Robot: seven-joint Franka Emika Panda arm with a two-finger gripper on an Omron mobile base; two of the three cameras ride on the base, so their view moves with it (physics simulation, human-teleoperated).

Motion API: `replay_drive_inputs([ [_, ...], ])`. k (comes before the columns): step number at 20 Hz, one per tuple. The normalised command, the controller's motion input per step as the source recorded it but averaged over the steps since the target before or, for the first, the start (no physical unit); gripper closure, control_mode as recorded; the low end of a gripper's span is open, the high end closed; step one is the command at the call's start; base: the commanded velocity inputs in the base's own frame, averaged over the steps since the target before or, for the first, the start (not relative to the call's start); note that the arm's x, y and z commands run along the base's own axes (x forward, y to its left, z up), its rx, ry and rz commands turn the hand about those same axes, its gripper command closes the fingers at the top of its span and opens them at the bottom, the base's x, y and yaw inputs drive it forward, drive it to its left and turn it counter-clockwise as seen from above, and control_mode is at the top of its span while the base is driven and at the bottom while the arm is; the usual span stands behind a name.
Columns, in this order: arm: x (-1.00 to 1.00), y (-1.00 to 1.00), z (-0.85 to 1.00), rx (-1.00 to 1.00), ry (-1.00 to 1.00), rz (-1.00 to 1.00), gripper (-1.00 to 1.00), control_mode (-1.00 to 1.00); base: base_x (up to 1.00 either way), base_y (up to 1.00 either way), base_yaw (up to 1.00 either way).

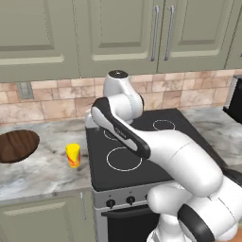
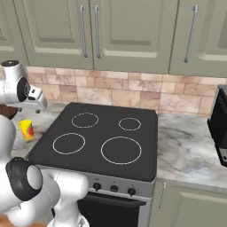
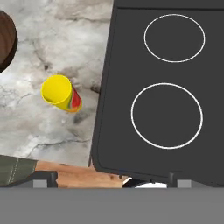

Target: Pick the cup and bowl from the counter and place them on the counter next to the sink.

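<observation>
Cup: the yellow cup [image 1: 73, 155] with a red-orange mark stands upright on the counter [image 1: 42, 172], just beside the stove's left edge. In my hand view the cup [image 3: 61, 93] sits at about 9 o'clock from the picture's middle, its open mouth facing me. In the right base view it [image 2: 26, 129] peeks out at 9 o'clock, past my arm.
Bowl: the brown wooden bowl [image 1: 16, 145] lies on the same counter, at 9 o'clock from the cup and apart from it. My hand view catches its rim [image 3: 6, 41] at 10 o'clock.
Pincer: my fingertips [image 3: 45, 179] show at 6 o'clock in the hand view, spread wide, pinching nothing. The gripper [image 3: 111, 180] hangs above the seam between counter and stove, not touching the cup.
Stove: the black stove top [image 2: 95, 139] with four white rings lies at 3 o'clock from the cup, with knobs [image 2: 114, 189] on its front.
Wall: a tan tile wall [image 2: 111, 91] runs behind, with olive-green cupboards [image 1: 113, 33] above.
Far counter: more marbled stone [image 2: 188, 148] lies at 3 o'clock of the stove, with a dark appliance [image 2: 219, 124] at the picture's edge.
</observation>
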Motion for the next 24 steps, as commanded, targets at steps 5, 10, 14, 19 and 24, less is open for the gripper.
replay_drive_inputs([
  [5, 0.02, 0.47, 0.0, 0.0, 0.08, 0.0, -1.0, -1.0, 0.0, 0.0, 0.0],
  [10, 0.26, 0.3, -0.03, 0.0, 0.03, 0.0, -1.0, -1.0, 0.0, 0.0, 0.0],
  [14, 0.28, 0.18, -0.1, 0.02, 0.0, 0.0, -1.0, -1.0, 0.0, 0.0, 0.0],
  [19, 0.22, 0.02, -0.07, 0.03, 0.0, 0.0, -1.0, -1.0, 0.0, 0.0, 0.0],
  [24, 0.12, 0.06, -0.13, 0.0, 0.0, 0.0, -1.0, -1.0, 0.0, 0.0, 0.0],
])
